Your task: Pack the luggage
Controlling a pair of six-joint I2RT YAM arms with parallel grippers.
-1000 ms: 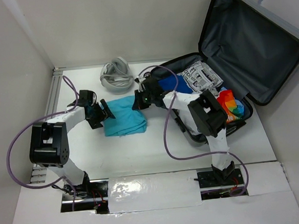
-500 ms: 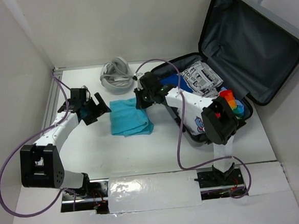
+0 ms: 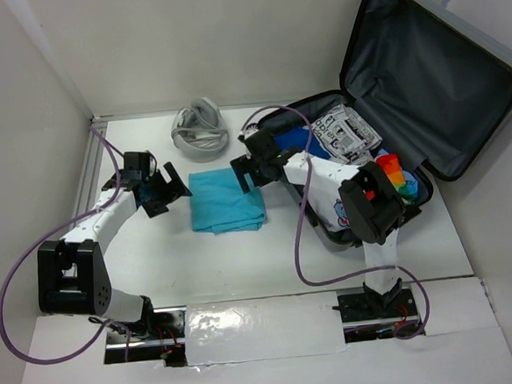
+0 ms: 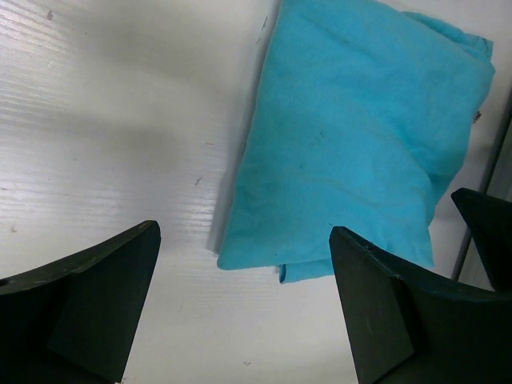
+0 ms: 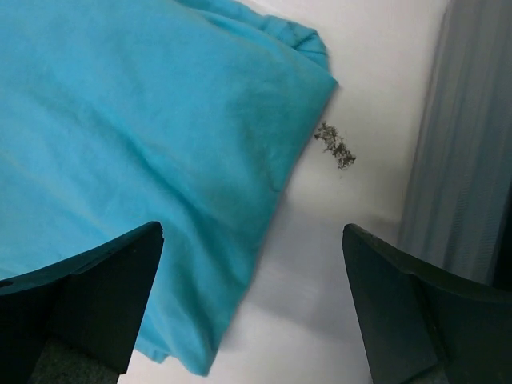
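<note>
Right pincer (image 3: 241, 176) agape over teal cloth (image 3: 227, 210)

Teal cloth (image 5: 120, 120) cropped, luggage (image 3: 432, 65) base partly hidden

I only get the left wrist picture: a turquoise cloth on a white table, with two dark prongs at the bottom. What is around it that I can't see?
Observer: To the right of the cloth lies the open luggage, with its lid standing up.
Operator: Is anything in it?
Observer: Yes. It holds a blue item, a black-and-white printed packet and a rainbow-coloured thing.
Operator: Is the other arm holding the cloth?
Observer: No. The right gripper is open over the cloth's edge nearest the luggage, and nothing is between its fingers.
</note>
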